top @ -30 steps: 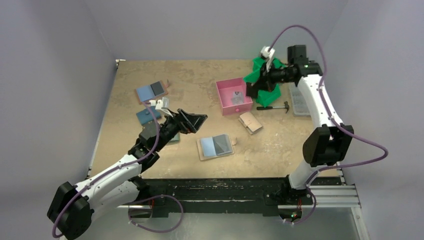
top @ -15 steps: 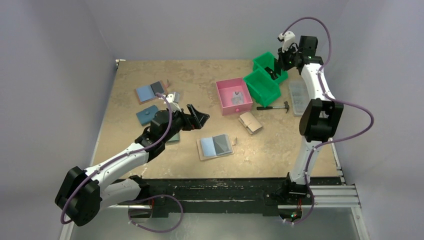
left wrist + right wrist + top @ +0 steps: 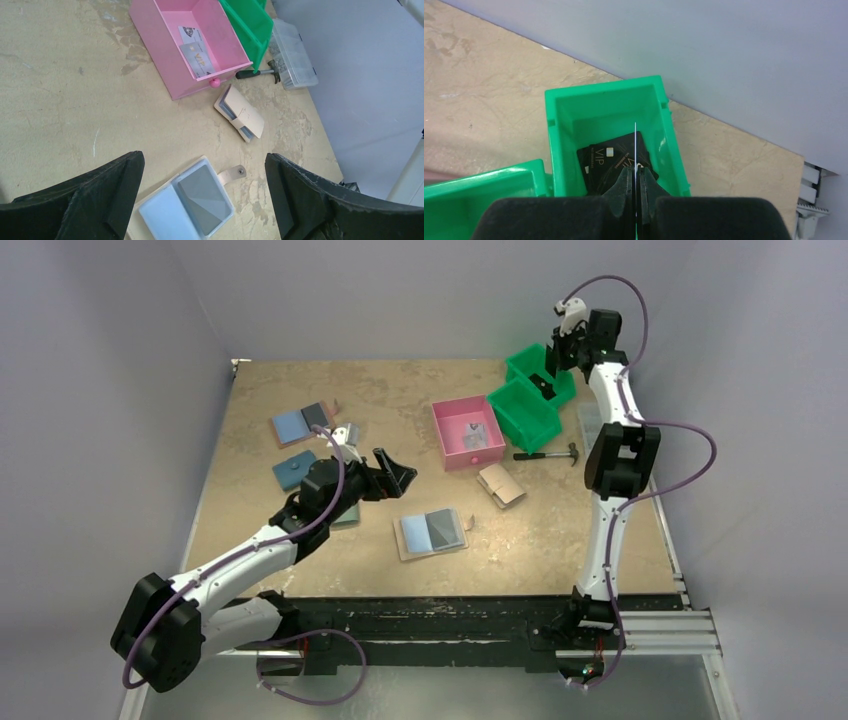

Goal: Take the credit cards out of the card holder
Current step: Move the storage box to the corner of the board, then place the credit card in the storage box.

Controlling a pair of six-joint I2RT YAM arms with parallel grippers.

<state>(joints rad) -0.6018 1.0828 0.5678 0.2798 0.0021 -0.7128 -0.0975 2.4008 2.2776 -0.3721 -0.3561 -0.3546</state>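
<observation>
Green bin (image 3: 555, 145) below credit card (image 3: 635, 145)

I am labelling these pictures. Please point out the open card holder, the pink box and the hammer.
card holder (image 3: 202, 192), left wrist view, dark grey panel.
pink box (image 3: 162, 45), left wrist view, outer side wall.
hammer (image 3: 535, 455), top view, handle.

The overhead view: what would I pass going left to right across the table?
Open blue-lined wallet → open card holder → folded tan wallet → hammer → clear plastic box.
</observation>
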